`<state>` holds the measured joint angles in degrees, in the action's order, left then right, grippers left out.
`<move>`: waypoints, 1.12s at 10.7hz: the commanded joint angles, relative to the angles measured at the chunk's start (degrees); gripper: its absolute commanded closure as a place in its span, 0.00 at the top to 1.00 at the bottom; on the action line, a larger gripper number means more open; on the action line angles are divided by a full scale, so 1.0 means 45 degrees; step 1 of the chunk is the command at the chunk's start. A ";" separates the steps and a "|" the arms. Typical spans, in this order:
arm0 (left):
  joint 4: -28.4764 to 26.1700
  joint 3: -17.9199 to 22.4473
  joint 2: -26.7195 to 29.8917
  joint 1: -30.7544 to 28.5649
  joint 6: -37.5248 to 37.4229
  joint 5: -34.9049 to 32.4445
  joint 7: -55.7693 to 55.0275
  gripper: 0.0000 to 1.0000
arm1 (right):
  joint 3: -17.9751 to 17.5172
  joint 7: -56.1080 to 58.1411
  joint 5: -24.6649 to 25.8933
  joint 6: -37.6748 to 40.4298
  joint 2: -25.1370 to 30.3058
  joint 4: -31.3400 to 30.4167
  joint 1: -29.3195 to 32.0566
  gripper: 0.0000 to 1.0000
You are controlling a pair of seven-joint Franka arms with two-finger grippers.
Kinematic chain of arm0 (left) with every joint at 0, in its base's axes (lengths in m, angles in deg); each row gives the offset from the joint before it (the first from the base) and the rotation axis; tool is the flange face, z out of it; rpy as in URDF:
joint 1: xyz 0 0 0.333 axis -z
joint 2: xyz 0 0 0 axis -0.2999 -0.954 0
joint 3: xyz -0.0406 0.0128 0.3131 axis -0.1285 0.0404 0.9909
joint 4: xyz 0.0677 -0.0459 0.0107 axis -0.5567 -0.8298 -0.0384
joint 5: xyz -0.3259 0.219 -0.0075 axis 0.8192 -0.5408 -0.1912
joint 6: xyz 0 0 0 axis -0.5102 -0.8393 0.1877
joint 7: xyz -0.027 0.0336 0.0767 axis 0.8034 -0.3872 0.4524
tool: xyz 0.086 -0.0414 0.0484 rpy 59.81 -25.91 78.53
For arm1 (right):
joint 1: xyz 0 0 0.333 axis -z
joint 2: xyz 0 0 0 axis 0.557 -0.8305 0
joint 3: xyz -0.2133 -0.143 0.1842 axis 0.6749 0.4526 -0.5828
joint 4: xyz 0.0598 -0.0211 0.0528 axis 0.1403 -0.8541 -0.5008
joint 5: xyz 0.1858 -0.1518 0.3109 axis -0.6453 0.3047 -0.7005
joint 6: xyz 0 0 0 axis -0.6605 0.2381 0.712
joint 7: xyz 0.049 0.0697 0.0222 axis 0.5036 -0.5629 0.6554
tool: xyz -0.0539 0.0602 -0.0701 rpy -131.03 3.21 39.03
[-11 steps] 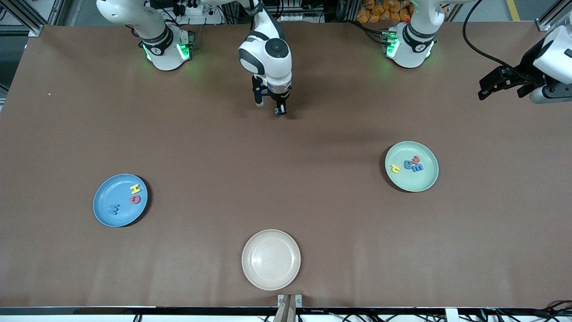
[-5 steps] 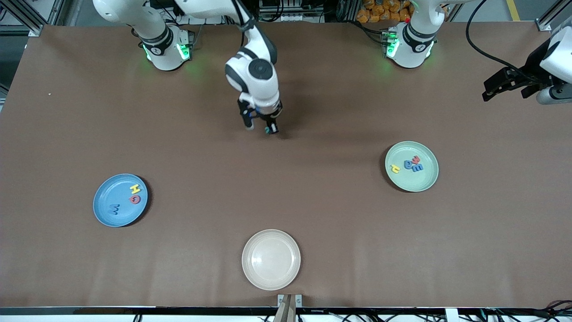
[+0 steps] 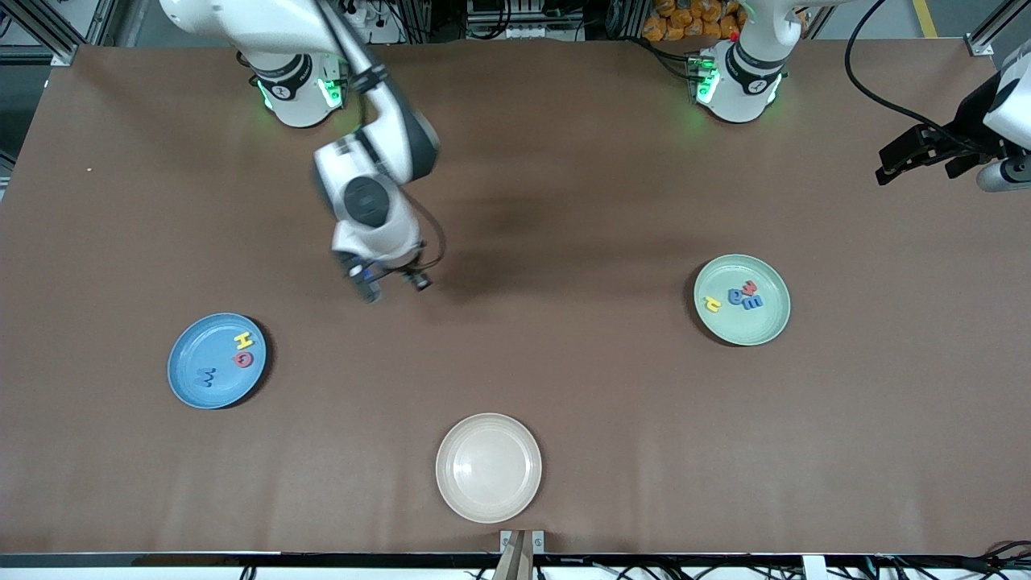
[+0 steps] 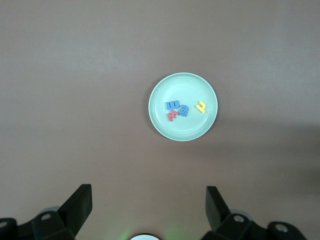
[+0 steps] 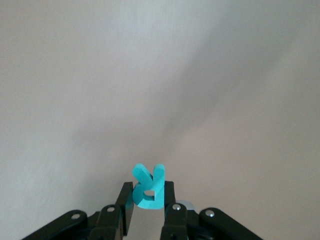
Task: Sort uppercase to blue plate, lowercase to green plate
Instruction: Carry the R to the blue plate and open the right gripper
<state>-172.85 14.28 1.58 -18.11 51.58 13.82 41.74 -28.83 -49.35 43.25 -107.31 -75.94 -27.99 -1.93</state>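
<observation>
Right wrist view: teal-green R (image 5: 148, 189) is seen clamped between the fingers of the right gripper (image 5: 148, 210), its legs sticking out past the fingertips, bare brown table (image 3: 564, 379) underneath. In the front view the right gripper (image 3: 392, 283) is held in the air over the table's middle stretch, toward the right arm's end; the R itself can hardly be made out there.

Blue plate (image 3: 187, 385) sits near the right arm's end of the table, carrying yellow H (image 3: 243, 340), pinkish-red Q (image 3: 243, 359) and blue W (image 3: 206, 376). H and Q are just beside each other at the plate's rim; W lies apart, nearer the front camera.

Green plate (image 3: 765, 326) sits toward the left arm's end, holding yellow h (image 3: 711, 304), blue a-like letter (image 3: 735, 296), pinkish-red w (image 3: 750, 287) and blue m (image 3: 754, 303), the last three bunched together.

Cream plate (image 3: 489, 467) lies by the table edge nearest the front camera.

Left gripper (image 3: 908, 153) is parked with fingers spread wide, holding nothing, at the table's edge on its own end. No other writing is readable.
</observation>
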 commanded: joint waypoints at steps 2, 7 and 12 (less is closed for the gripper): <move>0.0012 -0.0180 0.0058 -0.0088 0.0087 -0.0299 0.0196 1.00 | -0.0290 0.5540 0.0046 0.0523 0.0421 -0.0152 0.2980 0.00; 0.0012 -0.0180 0.0058 -0.0107 0.0165 -0.0280 0.0022 1.00 | -0.0290 1.1992 0.2132 0.0506 0.0364 0.0257 0.6557 0.00; -0.0007 -0.0180 0.0097 -0.0107 0.0165 -0.0241 -0.0038 1.00 | -0.0329 1.3350 0.3367 -0.0725 0.0012 0.0531 0.7345 0.30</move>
<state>-172.85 13.93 1.58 -18.14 51.99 13.82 41.74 -28.89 10.45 56.98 -110.67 -75.47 -26.67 30.41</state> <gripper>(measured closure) 0.000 0.705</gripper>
